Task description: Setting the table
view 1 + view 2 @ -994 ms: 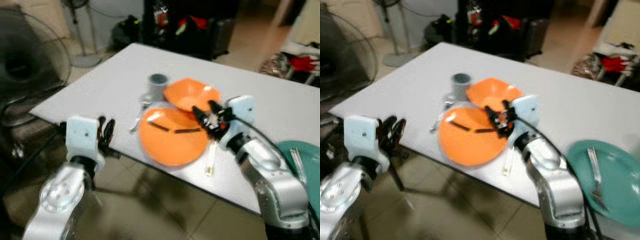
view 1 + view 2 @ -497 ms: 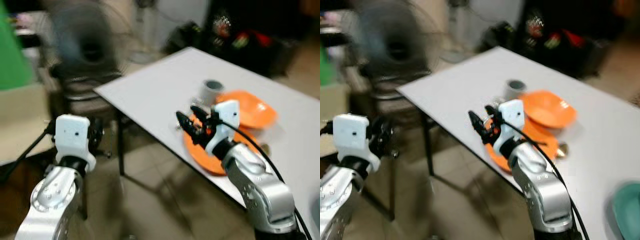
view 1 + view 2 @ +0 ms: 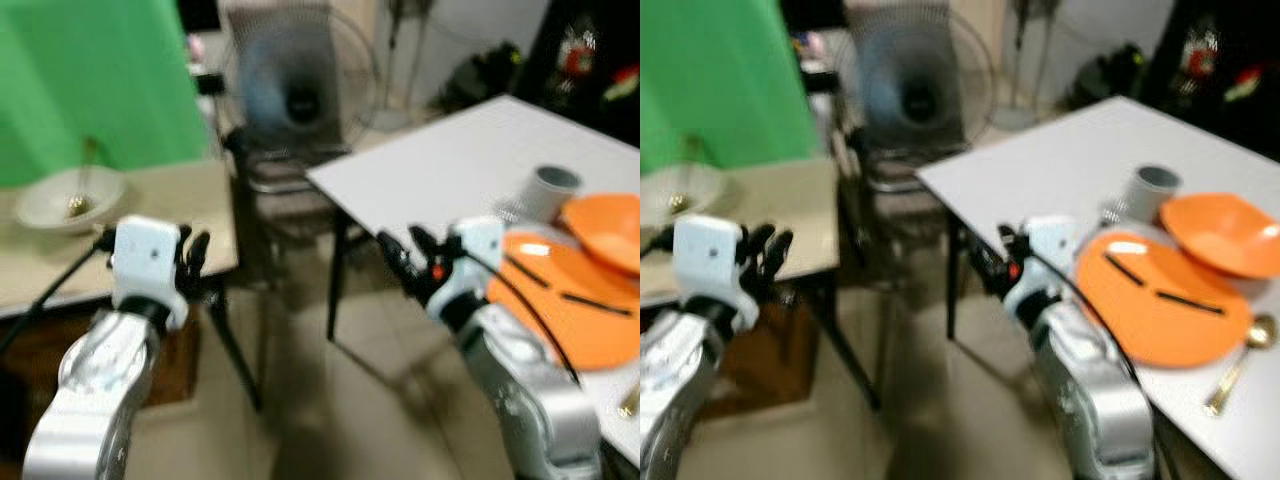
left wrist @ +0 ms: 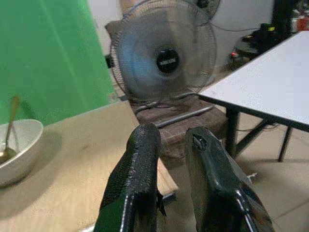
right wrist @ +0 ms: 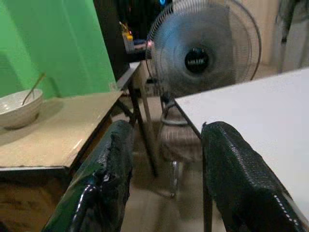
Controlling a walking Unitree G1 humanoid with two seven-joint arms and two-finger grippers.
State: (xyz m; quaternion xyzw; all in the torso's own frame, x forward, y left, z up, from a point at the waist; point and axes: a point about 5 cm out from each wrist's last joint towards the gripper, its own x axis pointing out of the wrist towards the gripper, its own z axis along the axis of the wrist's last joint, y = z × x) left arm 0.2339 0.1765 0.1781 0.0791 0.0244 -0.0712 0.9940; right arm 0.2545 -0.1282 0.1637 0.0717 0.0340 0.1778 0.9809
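An orange plate [image 3: 1160, 320] with two short black strips on it lies near the edge of the white table [image 3: 1060, 170]. Behind it are an orange bowl [image 3: 1220, 235] and a grey cup [image 3: 1150, 190], and a gold spoon [image 3: 1240, 360] lies to its right. A white bowl [image 3: 65, 200] holding a spoon rests on a low wooden table [image 3: 150, 200] at the left. My right gripper [image 3: 400, 240] hangs open and empty off the white table's corner. My left gripper [image 3: 190, 250] is open and empty in front of the wooden table's edge.
A standing fan [image 3: 300, 95] and a dark chair [image 3: 290, 180] fill the gap between the two tables. A green screen [image 3: 100, 80] stands behind the wooden table. Tiled floor [image 3: 330, 400] lies below the grippers. Dark clutter sits at the far right.
The view has swung left: the white table and orange dishes slid to the right, and the wooden table, white bowl and green screen came into sight. Both grippers stay empty.
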